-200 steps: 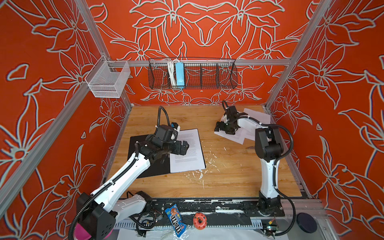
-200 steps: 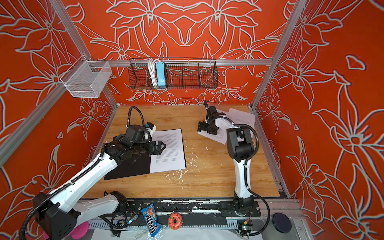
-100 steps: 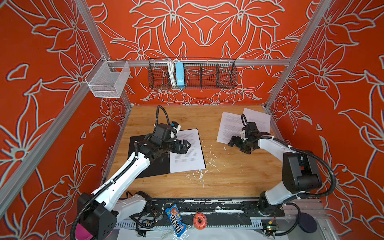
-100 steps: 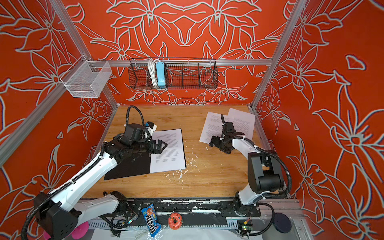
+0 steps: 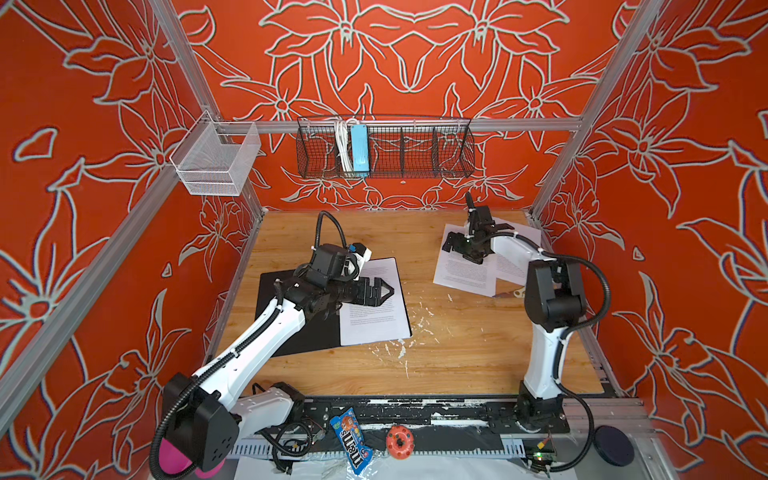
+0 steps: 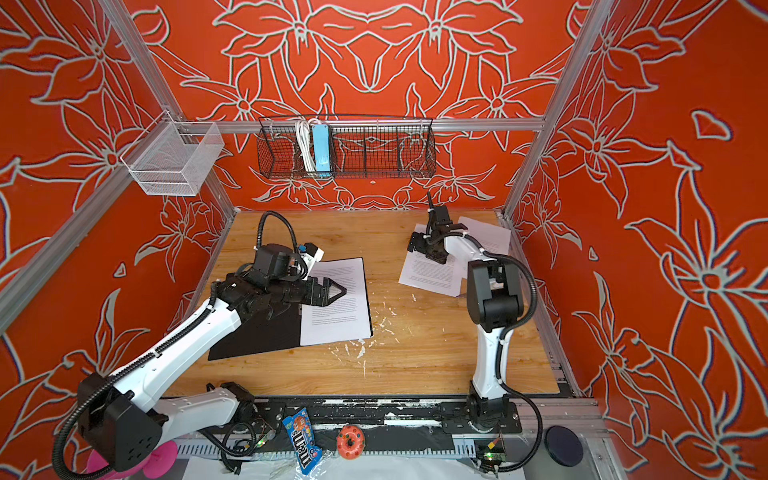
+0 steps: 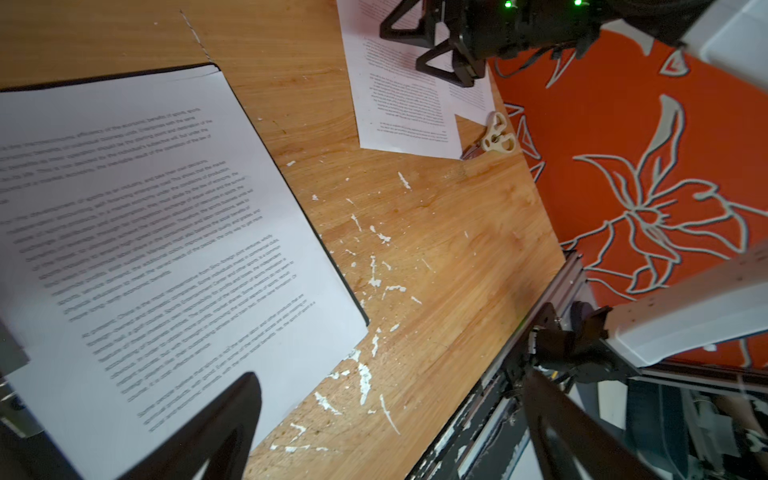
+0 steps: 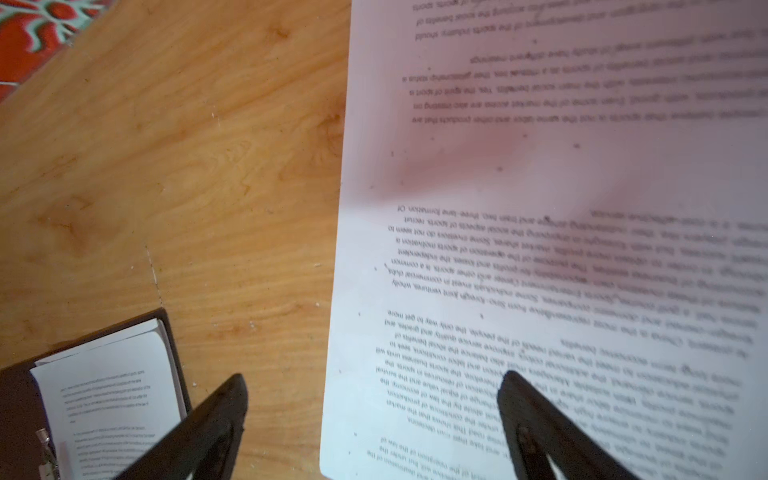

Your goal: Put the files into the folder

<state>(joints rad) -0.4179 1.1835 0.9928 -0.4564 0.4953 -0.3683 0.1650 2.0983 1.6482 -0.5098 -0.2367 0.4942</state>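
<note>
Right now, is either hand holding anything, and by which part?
Nothing is held. The left hand hangs open over the sheet in the open folder; the right hand is open over the edge of the loose sheets.

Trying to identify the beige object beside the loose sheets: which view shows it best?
The left wrist view: the beige object lies unobstructed, looped shape clear, at the loose sheets' corner. In a top view only a sliver shows beside the right arm. The right wrist view misses it.

Both top views are bright and sharp, but the right wrist view shows the paper sheet (image 8: 582, 166) blurry.
</note>
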